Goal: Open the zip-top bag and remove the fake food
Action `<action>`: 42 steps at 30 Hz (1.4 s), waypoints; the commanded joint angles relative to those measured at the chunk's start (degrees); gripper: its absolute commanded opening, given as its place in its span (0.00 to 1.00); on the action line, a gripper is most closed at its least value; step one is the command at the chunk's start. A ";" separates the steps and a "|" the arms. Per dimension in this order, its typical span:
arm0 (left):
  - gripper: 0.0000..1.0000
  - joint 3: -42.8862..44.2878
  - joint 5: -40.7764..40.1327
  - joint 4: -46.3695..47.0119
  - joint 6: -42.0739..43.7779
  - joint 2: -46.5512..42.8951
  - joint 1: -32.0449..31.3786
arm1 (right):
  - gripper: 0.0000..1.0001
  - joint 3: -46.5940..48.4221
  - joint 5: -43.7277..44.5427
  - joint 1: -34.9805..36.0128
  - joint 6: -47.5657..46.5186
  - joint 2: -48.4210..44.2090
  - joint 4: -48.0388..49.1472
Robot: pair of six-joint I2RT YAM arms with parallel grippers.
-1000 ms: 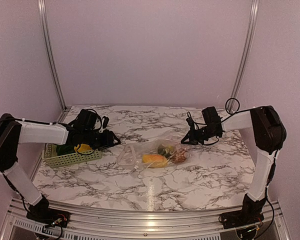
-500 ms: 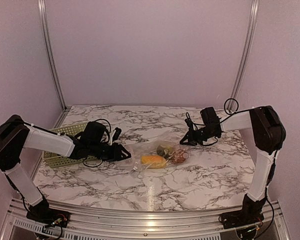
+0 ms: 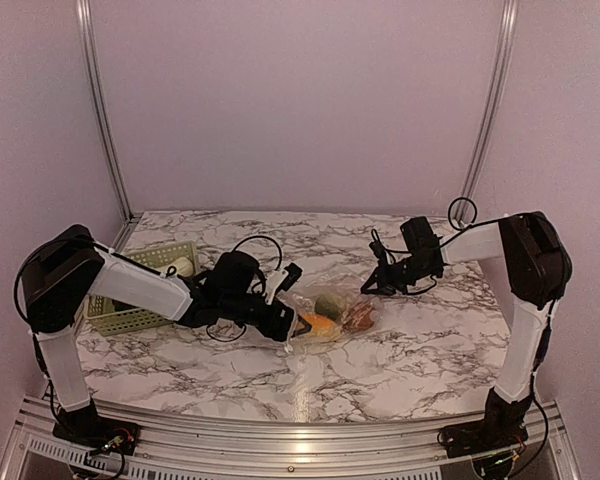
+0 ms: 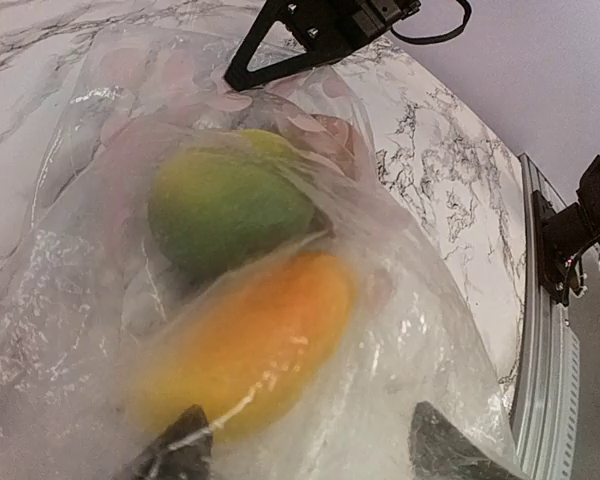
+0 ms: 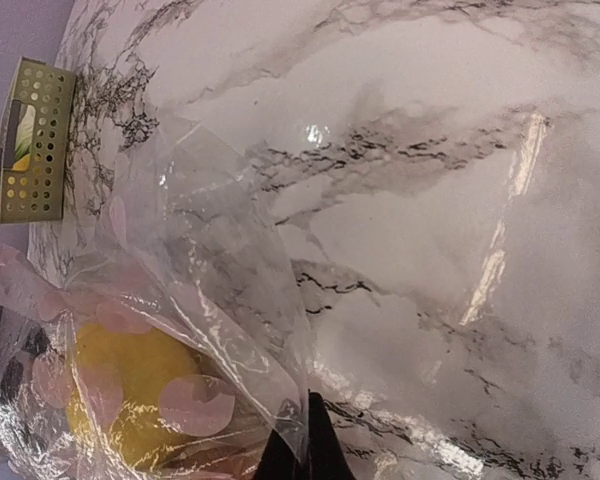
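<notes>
The bag (image 3: 332,305) lies crinkled and clear near the tabletop's middle, with the food (image 3: 320,323) inside. The left wrist view shows a green piece (image 4: 230,205) above an orange piece (image 4: 250,345), the left gripper (image 4: 310,455) spread around the film. The right wrist view shows the right gripper (image 5: 300,445) pinching the bag's edge beside a yellow piece (image 5: 130,390). A basket (image 3: 130,318) sits by the left edge.

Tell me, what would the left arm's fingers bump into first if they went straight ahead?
Probably the clear zip-top bag, right in front of the open left fingers; the orange toy food lies just behind the plastic.
</notes>
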 commanded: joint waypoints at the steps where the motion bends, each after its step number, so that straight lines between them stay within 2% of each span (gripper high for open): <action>1: 0.70 4.72 -2.53 1.48 12.72 3.49 -1.93 | 0.00 0.43 0.06 0.51 -2.52 -1.36 -3.26; 6: 0.70 7.93 -4.34 -0.60 19.92 6.74 -2.79 | 0.00 2.01 -0.30 0.53 -2.85 -0.98 -4.45; 12: 0.73 6.98 -10.76 -0.41 28.47 5.39 -4.71 | 0.00 3.57 -0.66 0.52 -3.41 -0.36 -5.82; 18: 0.76 9.80 -12.58 -1.86 33.21 7.00 -4.71 | 0.00 3.61 -0.72 0.54 -4.86 -0.21 -7.47; 28: 0.78 23.23 -9.43 -16.05 34.87 18.28 -4.14 | 0.00 4.70 0.27 0.45 -5.43 0.57 -8.68; 33: 0.72 20.79 -9.03 -20.82 34.81 16.97 -3.65 | 0.00 5.04 1.65 -0.57 -4.98 0.39 -8.33; 42: 0.50 7.00 -9.09 -11.18 21.77 5.61 -0.71 | 0.00 2.29 2.35 -6.51 -3.25 -2.34 -5.62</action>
